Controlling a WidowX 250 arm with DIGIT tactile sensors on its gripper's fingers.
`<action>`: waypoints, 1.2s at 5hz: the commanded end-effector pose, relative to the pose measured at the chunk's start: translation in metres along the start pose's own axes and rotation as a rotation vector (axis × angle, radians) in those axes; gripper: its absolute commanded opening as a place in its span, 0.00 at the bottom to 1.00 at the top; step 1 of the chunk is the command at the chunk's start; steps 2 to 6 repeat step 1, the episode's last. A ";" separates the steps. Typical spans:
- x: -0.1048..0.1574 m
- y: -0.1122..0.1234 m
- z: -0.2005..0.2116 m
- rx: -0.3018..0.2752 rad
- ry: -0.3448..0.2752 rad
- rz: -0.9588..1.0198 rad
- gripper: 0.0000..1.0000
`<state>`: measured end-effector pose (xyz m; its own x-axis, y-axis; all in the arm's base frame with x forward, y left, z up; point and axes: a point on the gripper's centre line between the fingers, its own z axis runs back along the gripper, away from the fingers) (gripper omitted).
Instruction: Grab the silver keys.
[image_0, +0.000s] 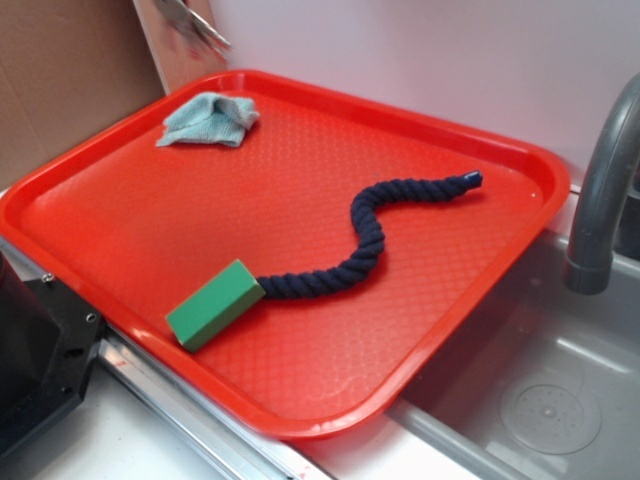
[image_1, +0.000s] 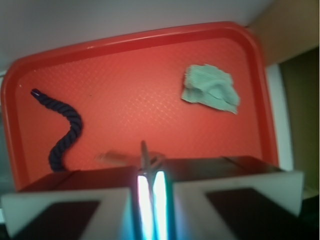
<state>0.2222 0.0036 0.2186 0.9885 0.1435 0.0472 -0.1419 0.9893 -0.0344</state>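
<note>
Keys pinched, hanging above the red tray.

My fingers (image_1: 149, 187) are pressing together on the silver keys (image_1: 144, 157), which are blurring at the lower middle of the wrist frame, one blade pointing up-frame from my tips. In the exterior frame they are showing at the upper left, above the red tray (image_0: 300, 425), near the blue-green cloth (image_0: 208, 120) and well apart from the dark rope (image_0: 365, 245).
</note>
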 end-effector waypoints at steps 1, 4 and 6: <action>-0.008 -0.018 0.009 -0.009 -0.046 -0.017 0.00; -0.008 -0.018 0.009 -0.009 -0.046 -0.017 0.00; -0.008 -0.018 0.009 -0.009 -0.046 -0.017 0.00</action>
